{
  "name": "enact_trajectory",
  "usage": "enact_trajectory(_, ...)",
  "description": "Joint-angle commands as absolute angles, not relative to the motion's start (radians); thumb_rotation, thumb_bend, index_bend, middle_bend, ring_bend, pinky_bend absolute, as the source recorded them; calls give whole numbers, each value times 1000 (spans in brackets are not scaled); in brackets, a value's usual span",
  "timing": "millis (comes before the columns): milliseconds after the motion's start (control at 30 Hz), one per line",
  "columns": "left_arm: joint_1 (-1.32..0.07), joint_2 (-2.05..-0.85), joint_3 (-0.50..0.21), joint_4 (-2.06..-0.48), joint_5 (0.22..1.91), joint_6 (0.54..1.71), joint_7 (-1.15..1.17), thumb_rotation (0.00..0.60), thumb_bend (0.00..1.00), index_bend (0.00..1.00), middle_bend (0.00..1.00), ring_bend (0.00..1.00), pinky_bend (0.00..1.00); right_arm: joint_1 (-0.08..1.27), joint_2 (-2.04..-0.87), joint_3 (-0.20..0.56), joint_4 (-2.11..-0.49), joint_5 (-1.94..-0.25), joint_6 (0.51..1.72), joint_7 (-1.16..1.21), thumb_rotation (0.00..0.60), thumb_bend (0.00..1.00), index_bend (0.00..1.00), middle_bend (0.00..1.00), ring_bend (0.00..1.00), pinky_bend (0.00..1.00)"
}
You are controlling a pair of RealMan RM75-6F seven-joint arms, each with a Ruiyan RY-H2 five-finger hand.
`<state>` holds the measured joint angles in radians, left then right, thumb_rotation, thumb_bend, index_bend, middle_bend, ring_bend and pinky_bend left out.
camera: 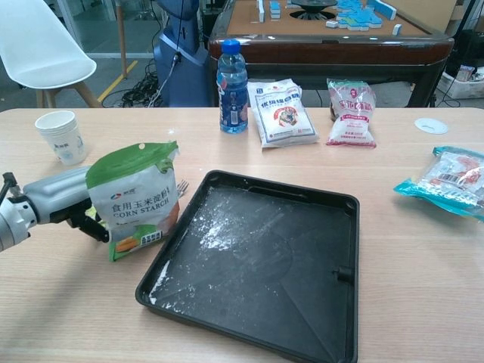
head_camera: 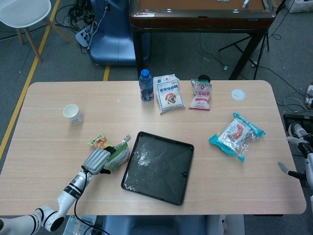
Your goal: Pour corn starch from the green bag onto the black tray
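1. Black tray (camera: 302, 257) sits mid-table, w/ white powder (camera: 215, 227) streaked over its left half.
2. Green bag (camera: 136, 198) stands just left of tray, upright w/ a slight lean, bottom on the table (camera: 227, 121); label faces chest cam.
3. Left hand (camera: 59, 198) is behind the bag on its left side, fingers (camera: 94, 231) open — no longer holding it. In head view same hand (head_camera: 96, 160) shows left of tray, bag (head_camera: 117, 155) between hand & tray edge.
4. Right hand (head_camera: 299, 172): only a sliver at far right edge of head view, well right of tray; can't tell if fingers are spread or curled.
5. Fork (camera: 178, 189) lies on table just behind the bag, near tray's back-left corner.
6. Paper cup (camera: 60, 136) well left & behind tray.
7. Water bottle (camera: 232, 87) behind tray; white bag (camera: 284, 112) & pink bag (camera: 352, 112) beside it, to the right.
8. Teal snack pack (camera: 446, 180) far right of tray.
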<state>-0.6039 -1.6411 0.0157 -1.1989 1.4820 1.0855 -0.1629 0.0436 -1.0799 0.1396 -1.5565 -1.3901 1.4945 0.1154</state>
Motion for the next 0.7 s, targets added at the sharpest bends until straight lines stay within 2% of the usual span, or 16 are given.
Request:
enact_trajectory(33,-594,-1614,18,-1239,1479,1082,-140,600,325,80,247,269,581,44,-1081,140,-1555,-1391,1495,116,600,97,281,325,154,182)
enact_trajectory(400,-570,-1564,20,-1328,1454,1067,-57,600,325,62,190,215,528,44,-1083,140,-1550,-1395,1497,125,600,97,281,324,154,181)
enact_trajectory(533,-551,-1531,23,-1376,1443,1078,-22,600,324,5,147,146,441,44,-1084,140,-1549,-1396,1496,128,600,97,281,325,154,181)
enact_trajectory(700,-522,-1489,24,-1435,1416,1092,18,600,324,0,128,118,395,50,-1087,141,-1545,-1398,1489,129,600,97,281,324,154,182)
